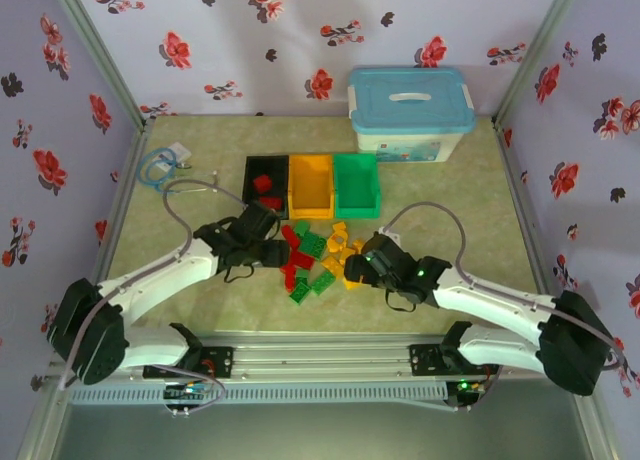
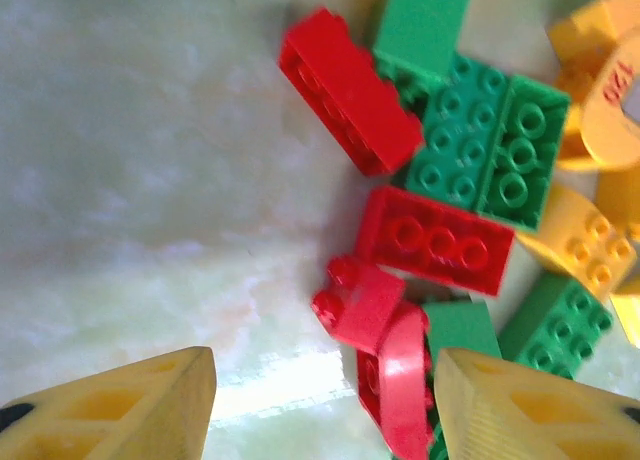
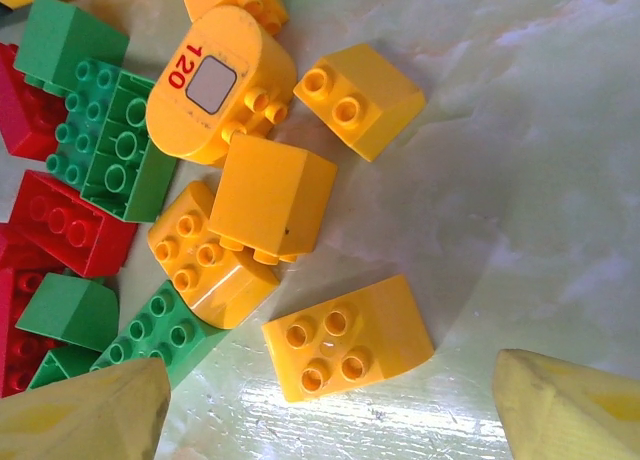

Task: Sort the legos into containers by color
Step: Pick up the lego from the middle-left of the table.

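Observation:
The legos (image 1: 315, 255) lie in a mixed red, green and yellow pile between my two grippers. Behind the pile stand the black bin (image 1: 251, 192) with red bricks in it, the orange-yellow bin (image 1: 311, 188) and the green bin (image 1: 357, 185). My left gripper (image 1: 272, 250) is at the pile's left edge. In its wrist view the left gripper (image 2: 325, 400) is open, with a curved red piece (image 2: 405, 390) and a small red brick (image 2: 360, 300) close to its right finger. My right gripper (image 3: 330, 415) is open just short of a yellow four-stud brick (image 3: 345, 337).
A white box with a light-blue lid (image 1: 410, 112) stands at the back right. A blue cable coil (image 1: 160, 165) lies at the back left. Flowered walls close in the table (image 1: 450, 210) on three sides.

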`<move>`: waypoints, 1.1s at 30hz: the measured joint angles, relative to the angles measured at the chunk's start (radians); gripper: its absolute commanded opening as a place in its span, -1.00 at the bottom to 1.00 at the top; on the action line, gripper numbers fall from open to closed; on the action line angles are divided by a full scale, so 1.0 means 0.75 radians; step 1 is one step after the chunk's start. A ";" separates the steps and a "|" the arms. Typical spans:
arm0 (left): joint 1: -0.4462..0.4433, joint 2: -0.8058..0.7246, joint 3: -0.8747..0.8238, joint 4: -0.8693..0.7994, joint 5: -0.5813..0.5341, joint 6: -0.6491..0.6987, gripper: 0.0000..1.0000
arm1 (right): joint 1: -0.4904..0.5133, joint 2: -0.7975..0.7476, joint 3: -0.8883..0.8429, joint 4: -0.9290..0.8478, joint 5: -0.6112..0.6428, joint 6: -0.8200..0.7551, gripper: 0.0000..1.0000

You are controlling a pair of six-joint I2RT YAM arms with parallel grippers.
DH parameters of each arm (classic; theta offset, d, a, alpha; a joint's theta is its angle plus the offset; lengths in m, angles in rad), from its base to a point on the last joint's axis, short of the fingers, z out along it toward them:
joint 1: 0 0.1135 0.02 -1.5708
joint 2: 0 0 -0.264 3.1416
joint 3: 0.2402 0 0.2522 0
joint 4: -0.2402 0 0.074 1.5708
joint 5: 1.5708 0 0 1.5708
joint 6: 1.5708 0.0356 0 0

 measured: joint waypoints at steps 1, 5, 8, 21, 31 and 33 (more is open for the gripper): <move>-0.034 -0.015 -0.014 0.000 -0.002 -0.016 0.16 | 0.003 0.013 0.005 0.000 -0.001 0.000 0.66; -0.217 -0.037 -0.025 -0.005 -0.035 -0.082 0.14 | 0.011 0.053 0.028 0.000 0.001 -0.001 0.65; -0.342 -0.037 -0.049 0.005 -0.048 -0.129 0.08 | 0.013 0.061 0.043 0.003 0.001 -0.001 0.65; -0.495 0.202 -0.096 0.066 -0.061 -0.228 0.12 | 0.018 0.099 0.087 0.005 0.001 -0.025 0.65; -0.497 0.367 -0.024 0.073 -0.084 -0.223 0.13 | 0.018 0.010 0.045 0.005 0.012 -0.024 0.65; -0.497 0.397 -0.009 0.073 -0.087 -0.220 0.09 | 0.018 -0.012 0.032 0.005 0.017 -0.024 0.65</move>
